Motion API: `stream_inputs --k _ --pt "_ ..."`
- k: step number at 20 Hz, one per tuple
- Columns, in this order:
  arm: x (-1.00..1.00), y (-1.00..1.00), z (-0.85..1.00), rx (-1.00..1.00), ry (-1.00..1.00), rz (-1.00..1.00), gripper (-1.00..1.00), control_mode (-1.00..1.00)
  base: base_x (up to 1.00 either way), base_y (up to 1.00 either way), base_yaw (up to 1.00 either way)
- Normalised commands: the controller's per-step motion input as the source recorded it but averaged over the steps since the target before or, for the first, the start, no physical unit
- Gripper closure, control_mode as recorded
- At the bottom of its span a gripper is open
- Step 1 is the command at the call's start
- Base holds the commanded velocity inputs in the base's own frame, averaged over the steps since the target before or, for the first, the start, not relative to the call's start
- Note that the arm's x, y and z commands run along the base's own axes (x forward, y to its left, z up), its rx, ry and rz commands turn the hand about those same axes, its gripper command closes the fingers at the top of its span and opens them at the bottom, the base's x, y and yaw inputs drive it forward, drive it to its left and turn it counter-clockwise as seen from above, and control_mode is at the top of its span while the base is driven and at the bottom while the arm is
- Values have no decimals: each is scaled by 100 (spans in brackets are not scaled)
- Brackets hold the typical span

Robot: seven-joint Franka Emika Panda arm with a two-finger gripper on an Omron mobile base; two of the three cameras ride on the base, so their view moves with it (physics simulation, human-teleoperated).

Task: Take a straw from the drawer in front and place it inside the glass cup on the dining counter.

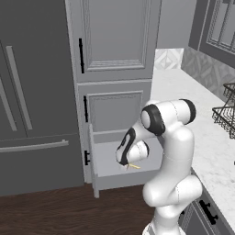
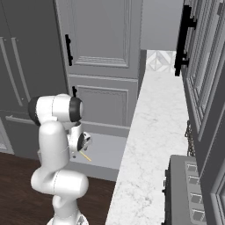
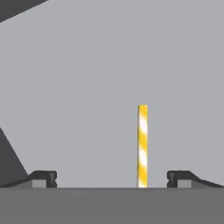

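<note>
Inside the open drawer [image 1: 120, 161], the claw [image 3: 111, 178] hung with its jaws spread wide apart and gripping nothing. In the hand view the two dark fingertips [image 3: 43, 178] stood well apart at the bottom, and the yellow-and-white striped straw [image 3: 142, 145] lay flat on the pale drawer floor between them, nearer the right-hand tip in that view and touching neither. The straw ran lengthwise away from the camera, across the line joining the tips.

The step in hand appeared to be the approach to the grasp: the straw was not yet held. The next move would probably call for a small sideways correction to centre the straw between the jaws, a descent to the drawer floor, and then a closure. The straw is very thin, so a poorly centred closure could push it aside rather than pinch it.

The left base view showed the drawer pulled out below a panelled cabinet door [image 1: 114, 112], the white arm [image 1: 172, 151] bent down into it, and the straw as a short yellow mark beside the hand. It also showed the marble tabletop [image 1: 197, 119] to the right. The right base view gave the same straw [image 2: 85, 156] from the opposite side, lying at an angle on the drawer floor. Only the hand view resolved the stripes and the gaps to each tip.
</note>
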Motion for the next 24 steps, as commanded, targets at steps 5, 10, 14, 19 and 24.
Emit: stream_inputs --k 5,10,14,19,24 --pt "18 0 -19 0 0 0 -100 -100 0 0 0" --pt "26 0 -13 -1 0 0 -100 -100 0 0 0" --pt "39 -2 -2 0 -1 0 -100 -100 0 0 0" --pt "46 -7 0 0 -3 0 -100 -100 0 0 0" --pt "47 -14 1 0 -11 0 -100 -100 0 0 0"
